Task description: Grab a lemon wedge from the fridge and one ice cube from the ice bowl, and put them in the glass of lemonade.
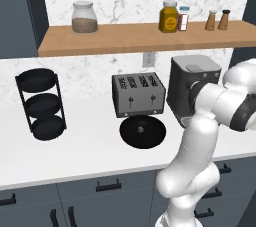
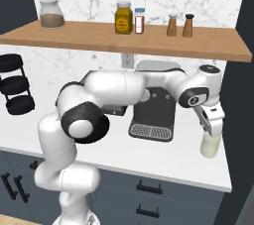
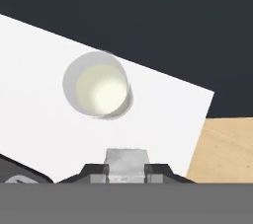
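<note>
The glass of lemonade (image 2: 210,145) stands near the counter's right end, a small clear tumbler with pale yellow liquid. In the hand view I look down into the glass (image 3: 99,90) from above and a little to one side. My gripper (image 2: 214,133) hangs just above its rim, pointing down. The gripper (image 3: 127,168) is shut on a small pale grey ice cube (image 3: 127,159) held between the fingertips. The lemon wedge and the fridge are out of view.
A coffee machine (image 2: 153,102) stands just left of the glass. A toaster (image 1: 138,94), a flat black round dish (image 1: 143,132) and a three-tier black rack (image 1: 41,103) sit further left. A wooden shelf (image 2: 89,35) with jars hangs overhead. A dark tall panel (image 2: 244,95) borders the counter's right edge.
</note>
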Robot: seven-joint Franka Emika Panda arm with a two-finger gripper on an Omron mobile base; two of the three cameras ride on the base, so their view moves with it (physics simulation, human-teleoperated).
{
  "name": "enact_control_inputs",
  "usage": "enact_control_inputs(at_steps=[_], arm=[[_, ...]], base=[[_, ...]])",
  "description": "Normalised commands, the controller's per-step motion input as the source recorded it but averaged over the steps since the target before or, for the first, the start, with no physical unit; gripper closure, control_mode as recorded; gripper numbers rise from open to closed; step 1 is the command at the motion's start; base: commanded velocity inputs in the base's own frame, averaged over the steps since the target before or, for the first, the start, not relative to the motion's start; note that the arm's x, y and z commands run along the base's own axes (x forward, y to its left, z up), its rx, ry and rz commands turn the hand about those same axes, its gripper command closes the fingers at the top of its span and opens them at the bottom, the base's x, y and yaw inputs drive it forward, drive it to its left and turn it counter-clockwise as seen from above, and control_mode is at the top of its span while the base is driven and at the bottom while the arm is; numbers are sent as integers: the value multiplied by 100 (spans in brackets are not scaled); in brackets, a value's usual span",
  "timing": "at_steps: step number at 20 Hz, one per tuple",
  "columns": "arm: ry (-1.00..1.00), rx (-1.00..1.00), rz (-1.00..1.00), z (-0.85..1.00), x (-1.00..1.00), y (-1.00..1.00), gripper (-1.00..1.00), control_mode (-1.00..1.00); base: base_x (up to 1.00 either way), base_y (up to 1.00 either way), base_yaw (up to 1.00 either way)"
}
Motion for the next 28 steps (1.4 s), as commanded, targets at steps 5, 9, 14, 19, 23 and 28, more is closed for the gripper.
enact_control_inputs(at_steps=[5, 9, 14, 19, 23, 28], arm=[[0, 0, 0, -10, 17, -11, 100, -100], [0, 0, 0, -9, 16, 0, 100, -100], [0, 0, 0, -1, 1, 0, 100, -100], [0, 0, 0, -8, -4, 0, 100, -100], [0, 0, 0, -9, 0, 3, 100, -100], [0, 0, 0, -18, 0, 0, 100, -100]], base=[[0, 0, 0], [0, 0, 0], [0, 0, 0], [0, 0, 0], [0, 0, 0], [0, 0, 0]])
